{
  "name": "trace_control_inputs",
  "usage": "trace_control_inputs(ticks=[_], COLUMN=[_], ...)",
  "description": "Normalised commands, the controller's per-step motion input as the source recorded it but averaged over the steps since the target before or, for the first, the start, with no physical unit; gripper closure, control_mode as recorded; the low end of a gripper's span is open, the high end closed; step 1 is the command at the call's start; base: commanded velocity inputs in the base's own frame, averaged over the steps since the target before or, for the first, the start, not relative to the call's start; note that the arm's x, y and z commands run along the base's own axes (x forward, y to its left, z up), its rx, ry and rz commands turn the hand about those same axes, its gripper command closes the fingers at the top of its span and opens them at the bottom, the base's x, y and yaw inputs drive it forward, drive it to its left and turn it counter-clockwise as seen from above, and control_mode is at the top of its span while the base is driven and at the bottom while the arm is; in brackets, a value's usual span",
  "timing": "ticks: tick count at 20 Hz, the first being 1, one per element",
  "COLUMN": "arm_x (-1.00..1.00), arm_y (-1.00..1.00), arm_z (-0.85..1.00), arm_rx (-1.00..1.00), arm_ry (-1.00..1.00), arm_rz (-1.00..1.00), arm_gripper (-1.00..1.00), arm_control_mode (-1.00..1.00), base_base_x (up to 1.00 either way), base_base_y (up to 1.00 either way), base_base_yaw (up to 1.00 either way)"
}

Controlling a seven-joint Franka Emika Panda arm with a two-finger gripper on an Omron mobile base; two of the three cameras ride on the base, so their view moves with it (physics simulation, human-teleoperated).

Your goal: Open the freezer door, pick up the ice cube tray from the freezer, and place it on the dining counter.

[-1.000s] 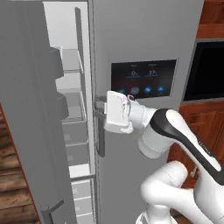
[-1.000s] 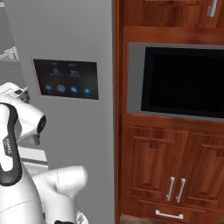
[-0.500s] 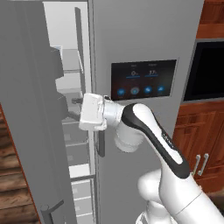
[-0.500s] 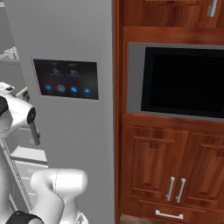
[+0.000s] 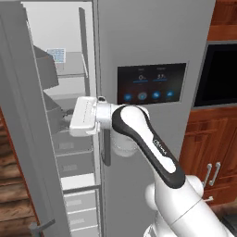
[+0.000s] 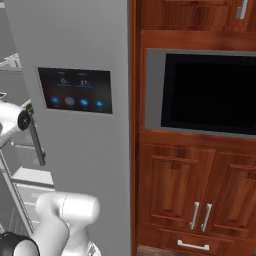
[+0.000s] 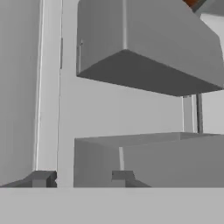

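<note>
Kitchen of dark wooden cabinets, and the grey side-by-side fridge fills the middle of it. Its freezer door (image 5: 28,139) stands swung wide to the left, grey bins (image 7: 148,48) on its inner face, so the freezer (image 5: 76,139) lies open with its pale shelves and stacked drawers on show. High up on an upper shelf sits the ice cube tray (image 5: 56,54), white with a pale blue grid, lying flat and partly hidden by a door bin. The end effector (image 5: 65,121) pokes in at mid height, facing left toward the door bins, so the tray lies well above it and a little deeper in. I judge the coming move a push further left, to open the door wider. The tray's long axis I cannot settle from this angle. From the hand view, the two dark fingertips (image 7: 41,178) stand apart with nothing between them. Writing: the touchscreen panel (image 5: 151,83) on the other door shows small figures, too fine to read, and the arm carries a dark maker's mark, also unreadable.
</note>
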Motion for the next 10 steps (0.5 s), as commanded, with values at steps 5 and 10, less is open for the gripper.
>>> trace_control_inputs(ticks=[5, 10], arm_x=[-0.04, -0.16], arm_y=[0.49, 0.50], arm_z=[0.00, 0.00], arm_rx=[-0.13, -0.16], arm_ry=[0.00, -0.03], arm_rz=[0.00, 0.00], arm_gripper=[-1.00, -1.00], arm_control_mode=[-1.00, -1.00], base_base_x=[0.00, 0.00], base_base_y=[0.00, 0.00], base_base_yaw=[0.00, 0.00])
